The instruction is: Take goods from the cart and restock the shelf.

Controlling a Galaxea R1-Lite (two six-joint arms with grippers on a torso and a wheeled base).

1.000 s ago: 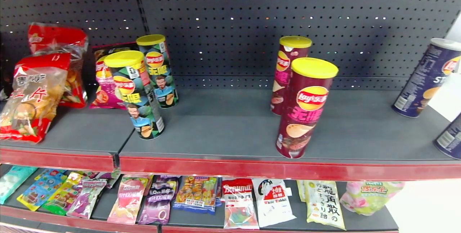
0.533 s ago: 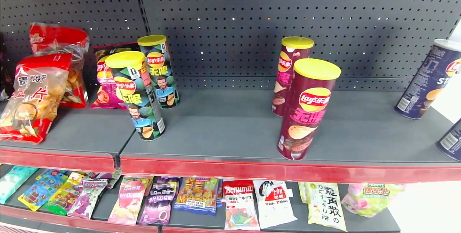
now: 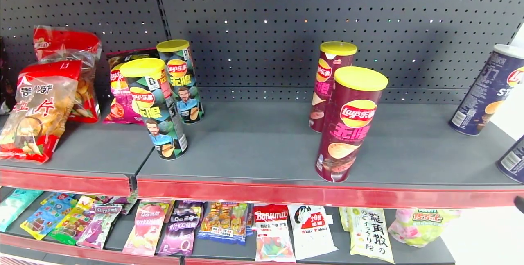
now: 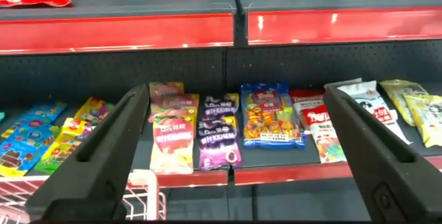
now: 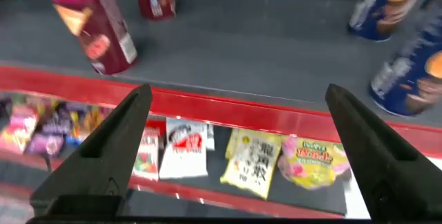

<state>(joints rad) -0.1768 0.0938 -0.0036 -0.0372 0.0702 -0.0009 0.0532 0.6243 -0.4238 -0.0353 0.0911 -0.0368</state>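
The upper shelf (image 3: 262, 142) carries two maroon chip cans (image 3: 352, 125), two green-and-black chip cans (image 3: 153, 109) and dark blue cans (image 3: 487, 89) at the far right. My left gripper (image 4: 236, 92) is open and holds nothing. It hangs in front of the lower shelf's sachets (image 4: 221, 137), below the red shelf edge (image 4: 138, 30). My right gripper (image 5: 238, 92) is also open and holds nothing. It sits just in front of the upper shelf's red edge (image 5: 276, 106), between the front maroon can (image 5: 93, 23) and the blue cans (image 5: 407, 58).
Red snack bags (image 3: 37, 109) lean at the upper shelf's left end. Bare board lies between the green cans and the maroon cans. Several flat sachets (image 3: 225, 220) line the lower shelf. A white wire rim (image 4: 145, 189), likely the cart, shows below my left gripper.
The head camera shifted slightly a second ago. A dark tip has come into the head view at its right edge, below the red shelf front. The goods have not moved.
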